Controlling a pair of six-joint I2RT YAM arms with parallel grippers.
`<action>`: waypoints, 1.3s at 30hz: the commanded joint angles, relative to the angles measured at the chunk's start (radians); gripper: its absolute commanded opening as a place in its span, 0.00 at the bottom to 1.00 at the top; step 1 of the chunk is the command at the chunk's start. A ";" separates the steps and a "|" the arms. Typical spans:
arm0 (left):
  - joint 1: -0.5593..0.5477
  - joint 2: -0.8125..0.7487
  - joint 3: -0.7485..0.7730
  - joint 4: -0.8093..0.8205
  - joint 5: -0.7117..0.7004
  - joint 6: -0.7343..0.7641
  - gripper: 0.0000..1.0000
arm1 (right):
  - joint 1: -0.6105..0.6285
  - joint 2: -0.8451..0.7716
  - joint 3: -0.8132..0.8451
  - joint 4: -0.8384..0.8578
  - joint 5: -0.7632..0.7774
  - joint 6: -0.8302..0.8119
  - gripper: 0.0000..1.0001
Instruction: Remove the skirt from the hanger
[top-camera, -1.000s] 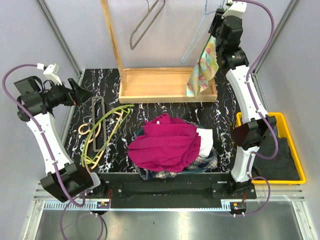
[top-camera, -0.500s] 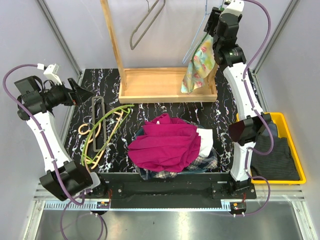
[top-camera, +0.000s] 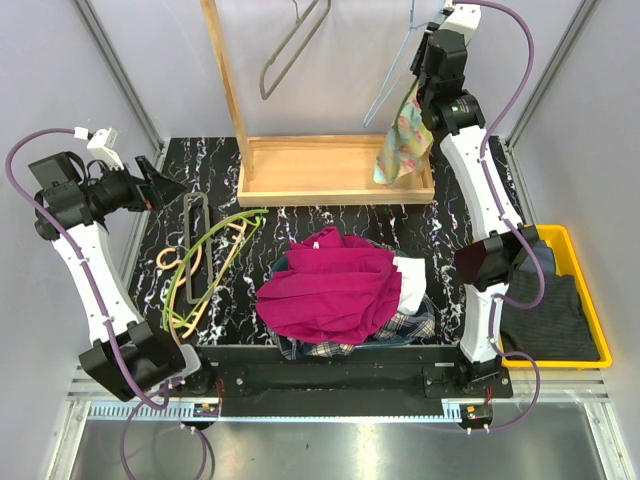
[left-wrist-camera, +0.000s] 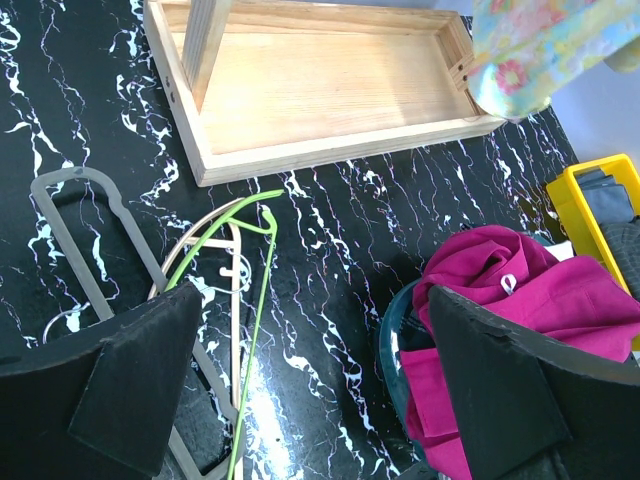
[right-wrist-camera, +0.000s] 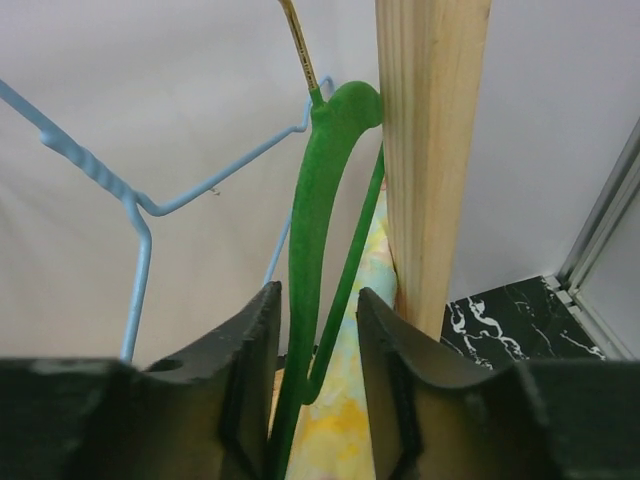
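A floral yellow-green skirt (top-camera: 405, 140) hangs from a green hanger (right-wrist-camera: 318, 200) on the wooden rack, beside its right post (right-wrist-camera: 430, 150). My right gripper (top-camera: 425, 75) is raised to the rack's top, its jaws partly open around the green hanger's arm, below the neck, with skirt fabric (right-wrist-camera: 340, 440) just below. The skirt's lower end also shows in the left wrist view (left-wrist-camera: 530, 45). My left gripper (top-camera: 165, 185) is open and empty above the table's left side (left-wrist-camera: 315, 300).
The wooden rack tray (top-camera: 335, 170) stands at the back, with a grey hanger (top-camera: 290, 45) and a blue wire hanger (top-camera: 395, 70) on it. Loose hangers (top-camera: 205, 265) lie left. A basin of magenta clothes (top-camera: 335, 285) sits front centre. A yellow bin (top-camera: 585, 300) is right.
My right arm has come down slightly at the rack top. The skirt swung left, then settled back. The left arm has not moved.
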 joint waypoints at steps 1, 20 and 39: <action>0.007 0.010 0.029 0.043 0.033 -0.002 0.99 | 0.008 -0.018 0.019 -0.029 0.067 -0.006 0.36; 0.007 0.014 0.010 0.070 0.044 -0.019 0.99 | 0.009 -0.006 0.083 0.101 0.020 -0.175 0.00; 0.007 0.011 -0.001 0.102 0.062 -0.057 0.99 | 0.021 -0.101 0.010 0.318 -0.241 -0.209 0.00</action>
